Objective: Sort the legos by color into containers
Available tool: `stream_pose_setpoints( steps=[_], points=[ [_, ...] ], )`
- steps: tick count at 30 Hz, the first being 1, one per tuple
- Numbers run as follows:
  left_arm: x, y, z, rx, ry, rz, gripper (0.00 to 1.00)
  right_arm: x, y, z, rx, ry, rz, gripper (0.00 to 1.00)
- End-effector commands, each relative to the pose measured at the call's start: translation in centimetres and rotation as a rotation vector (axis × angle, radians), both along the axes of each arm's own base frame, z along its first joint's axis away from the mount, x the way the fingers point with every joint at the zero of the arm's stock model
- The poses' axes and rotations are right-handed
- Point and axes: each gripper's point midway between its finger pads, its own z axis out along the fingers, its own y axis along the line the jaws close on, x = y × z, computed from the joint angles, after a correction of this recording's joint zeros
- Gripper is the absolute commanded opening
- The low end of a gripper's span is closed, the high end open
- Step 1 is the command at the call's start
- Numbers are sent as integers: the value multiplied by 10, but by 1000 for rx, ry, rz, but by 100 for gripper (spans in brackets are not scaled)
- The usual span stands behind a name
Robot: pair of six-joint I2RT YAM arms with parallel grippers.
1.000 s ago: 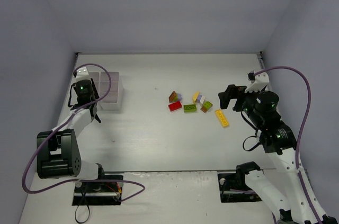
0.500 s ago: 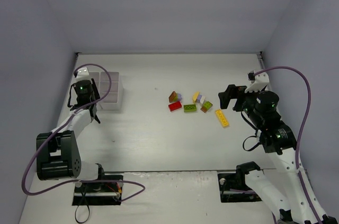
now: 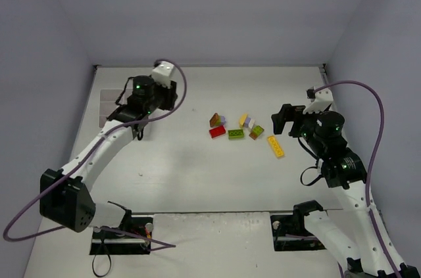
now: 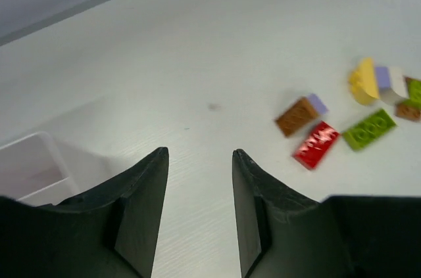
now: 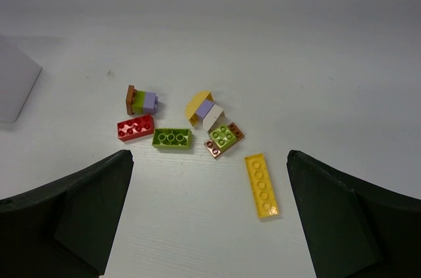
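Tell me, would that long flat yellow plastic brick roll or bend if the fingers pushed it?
The long flat yellow plastic brick looks rigid, so it probably wouldn't bend. Lying flat on the white table, it should slide or spin rather than roll. Small and thin, it is likely light.

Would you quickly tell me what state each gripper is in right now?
Left gripper: open, holding nothing.
Right gripper: open wide, holding nothing.
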Motion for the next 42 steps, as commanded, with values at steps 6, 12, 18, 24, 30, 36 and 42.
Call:
stream_pose_setpoints(
  steps=[6,12,18,24,30,36,42],
  points=[
    [-25,-135,-60,139,189,-426,39,10,4,22,16,-59,1,100],
    [-24,-189,-95,207,274,-547,39,8,3,26,21,-69,2,100],
    [-18,-209,-128,243,348,-573,39,4,2,26,27,-69,-5,100],
    [-16,-213,-151,276,399,-564,39,1,-2,22,23,-59,-21,100],
    [-18,-214,-168,297,439,-557,38,1,-2,22,21,-56,-21,100],
    [-19,-217,-179,322,458,-556,39,1,-1,21,21,-54,-16,100],
    [-12,-216,-172,305,431,-503,18,-2,-1,23,27,-61,-16,100]
  ],
)
